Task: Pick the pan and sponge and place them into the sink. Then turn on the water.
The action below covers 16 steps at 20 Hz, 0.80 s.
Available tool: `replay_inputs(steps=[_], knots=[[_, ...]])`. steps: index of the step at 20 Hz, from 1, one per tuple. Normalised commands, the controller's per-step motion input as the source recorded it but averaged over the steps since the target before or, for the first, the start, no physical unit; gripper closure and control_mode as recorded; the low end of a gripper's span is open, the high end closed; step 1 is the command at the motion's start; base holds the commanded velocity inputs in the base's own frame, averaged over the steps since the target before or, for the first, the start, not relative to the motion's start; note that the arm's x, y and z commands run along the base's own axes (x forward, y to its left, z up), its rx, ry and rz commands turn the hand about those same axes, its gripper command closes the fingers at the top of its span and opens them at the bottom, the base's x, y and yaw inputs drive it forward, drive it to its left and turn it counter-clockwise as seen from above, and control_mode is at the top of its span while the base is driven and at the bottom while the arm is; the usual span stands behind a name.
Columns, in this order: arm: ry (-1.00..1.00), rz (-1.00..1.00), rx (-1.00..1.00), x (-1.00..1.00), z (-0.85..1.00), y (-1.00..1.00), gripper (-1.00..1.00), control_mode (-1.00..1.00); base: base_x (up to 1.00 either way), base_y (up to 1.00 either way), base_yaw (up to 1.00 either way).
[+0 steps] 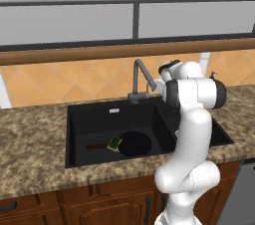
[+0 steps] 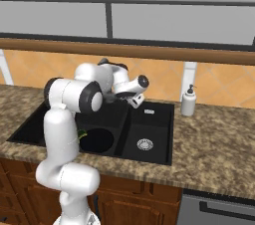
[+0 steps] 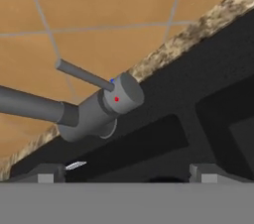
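Note:
The black pan (image 1: 135, 144) lies in the large basin of the black sink (image 1: 99, 119), its brown handle pointing left. The green sponge (image 1: 115, 143) rests against the pan's rim where the handle joins. In the right base view the pan (image 2: 97, 140) shows beside my arm, which half hides the sponge (image 2: 82, 133). My gripper (image 2: 134, 100) hangs open just in front of the grey faucet (image 1: 139, 77). In the hand view the gripper (image 3: 128, 176) faces the faucet base (image 3: 106, 106) and its thin lever (image 3: 83, 75), with nothing between the fingers. No blue stream is visible at the spout.
A white soap dispenser (image 2: 188, 100) stands on the granite counter (image 2: 214, 144) right of the sink. The smaller basin holds a silver drain (image 2: 145, 144). An orange tiled wall and a wooden ledge rise close behind the faucet.

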Motion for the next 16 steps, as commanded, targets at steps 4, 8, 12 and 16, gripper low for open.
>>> replay_inputs(steps=[4,8,12,16], knots=[[-0.21,0.0,0.0,0.01,-0.14,0.18,-1.0,-1.0,0.0,0.0,0.0],[-0.11,0.0,0.0,0.01,-0.08,0.17,-1.0,-1.0,0.0,0.0,0.0],[0.01,0.0,0.0,0.18,-0.03,0.04,-1.0,-1.0,0.0,0.0,0.0],[0.05,0.0,0.0,0.4,-0.04,0.0,-1.0,-1.0,0.0,0.0,0.0]])
